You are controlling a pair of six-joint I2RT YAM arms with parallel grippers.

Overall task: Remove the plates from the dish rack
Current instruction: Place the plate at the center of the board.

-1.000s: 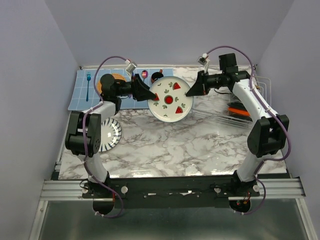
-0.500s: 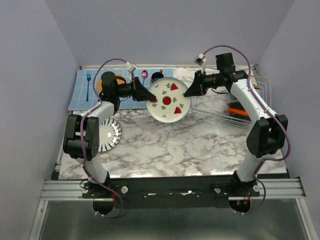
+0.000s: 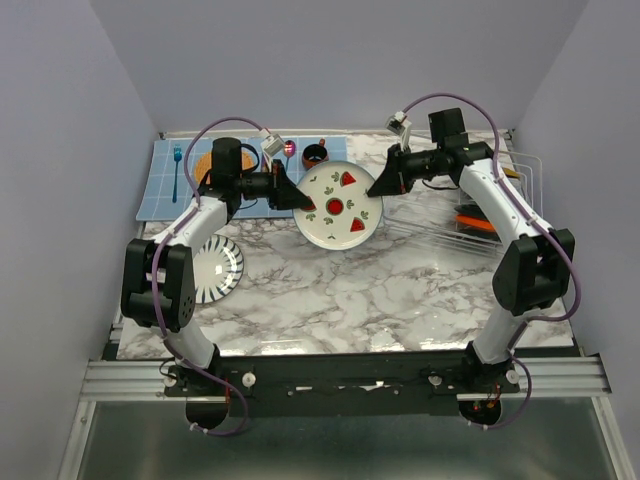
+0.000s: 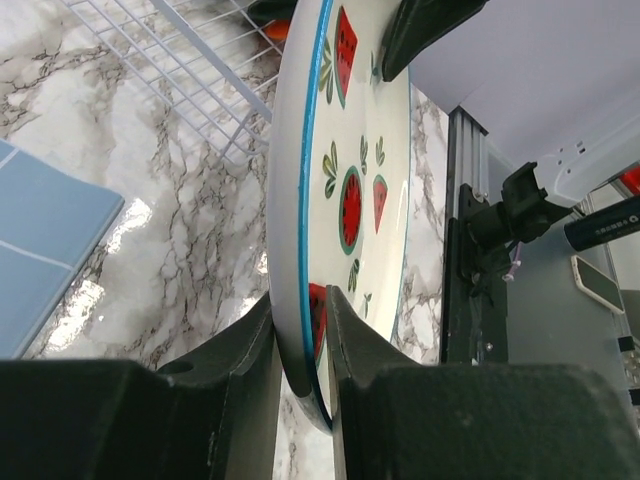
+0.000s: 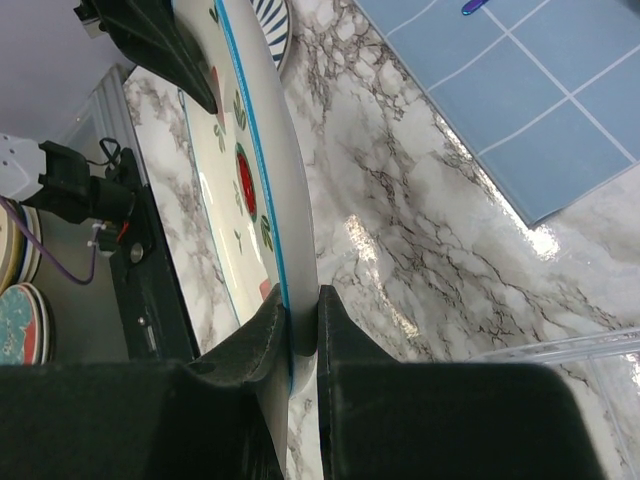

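Plate is pinched at opposite rims by left gripper and right gripper, likely for handover leftward.

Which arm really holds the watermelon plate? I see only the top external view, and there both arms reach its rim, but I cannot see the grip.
Observer: The left wrist view shows the left fingers closed on the watermelon plate, one finger on each face of its rim.
Operator: And the other arm?
Observer: In the right wrist view the right fingers pinch the opposite rim in the same way, front and back.
Operator: Is the edge of the plate plain white?
Observer: No. Both wrist views show a thin blue line running along the edge.
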